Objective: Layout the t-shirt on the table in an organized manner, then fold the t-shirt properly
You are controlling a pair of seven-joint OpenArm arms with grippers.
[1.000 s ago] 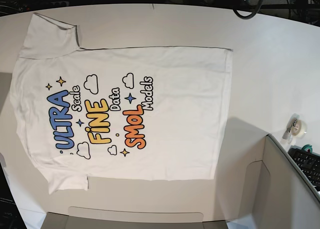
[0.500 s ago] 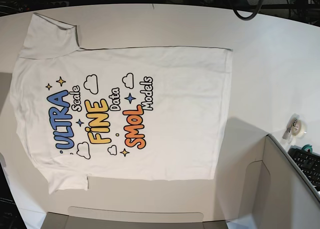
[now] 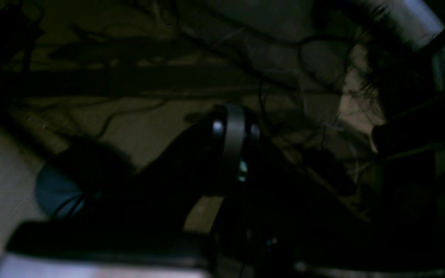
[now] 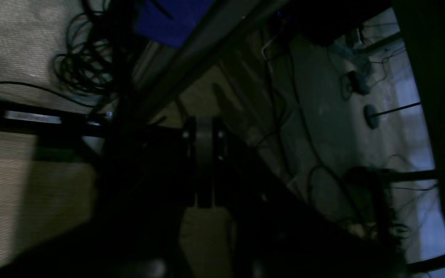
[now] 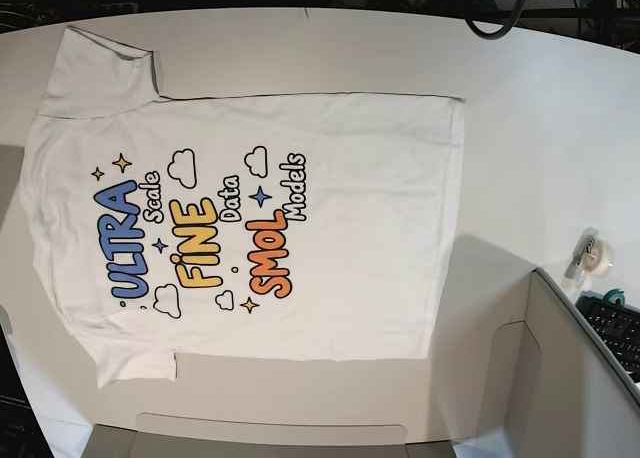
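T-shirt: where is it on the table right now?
In the base view the t-shirt lies flat, print up, on the left and middle of the table, its hem toward the tape roll and keyboard at right.

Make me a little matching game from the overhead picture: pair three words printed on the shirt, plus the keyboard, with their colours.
Things:
1. "ULTRA" on the t-shirt
2. "FINE"
3. "SMOL"
4. keyboard beside the table

Colours:
A. orange
B. black
C. blue
D. yellow

Pairs: 1-C, 2-D, 3-A, 4-B
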